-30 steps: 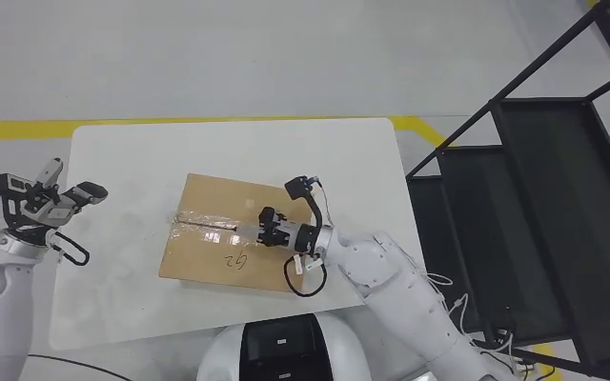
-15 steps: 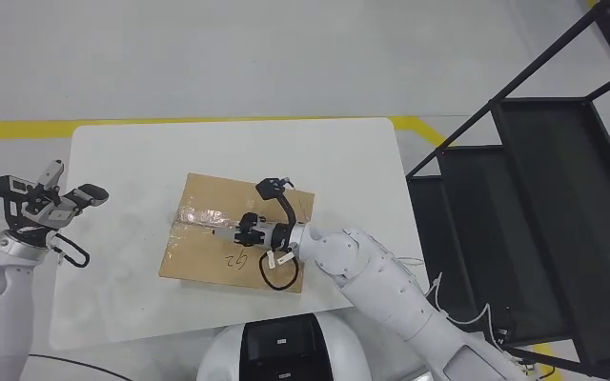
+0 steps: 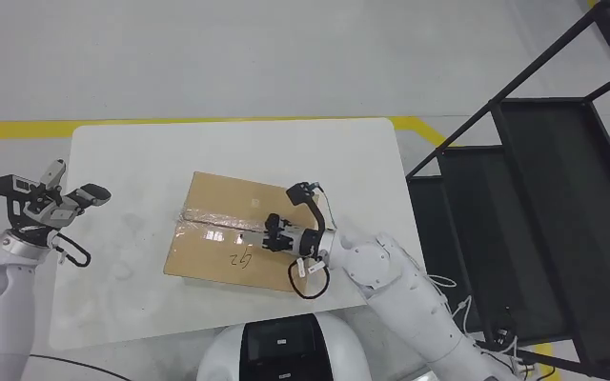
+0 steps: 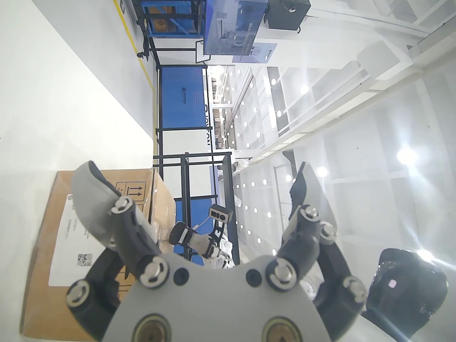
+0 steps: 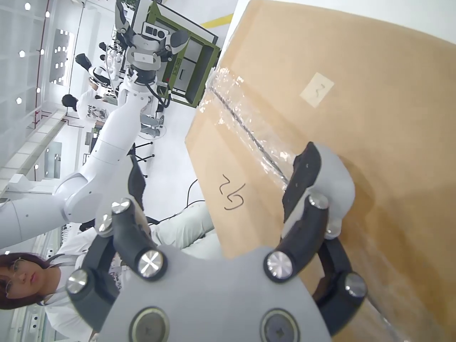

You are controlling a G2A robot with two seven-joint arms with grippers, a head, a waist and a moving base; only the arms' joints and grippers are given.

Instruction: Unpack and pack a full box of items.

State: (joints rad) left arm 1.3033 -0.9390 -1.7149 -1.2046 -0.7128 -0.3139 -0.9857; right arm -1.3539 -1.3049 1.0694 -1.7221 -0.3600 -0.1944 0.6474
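Note:
A closed cardboard box [image 3: 224, 205] lies in the middle of the white table [image 3: 124, 152], its top seam covered with clear tape [image 3: 212, 221] and a handwritten mark near the front. My right gripper [image 3: 276, 235] is low over the box top, open. In the right wrist view one finger [image 5: 313, 176] rests on the tape [image 5: 245, 129] of the box [image 5: 374, 101], and the other finger [image 5: 133, 183] is up in the air above the box top. My left gripper [image 3: 67, 195] stands open and empty at the table's left edge, well away from the box [image 4: 50, 222].
A black metal stair frame [image 3: 515, 200] stands just right of the table. Yellow floor tape [image 3: 191, 121] runs behind the table's far edge. Bare table surface lies left of and behind the box.
My right gripper slid left along the taped seam, then came back to the right. The box shifted slightly right with it. The left arm has stayed still.

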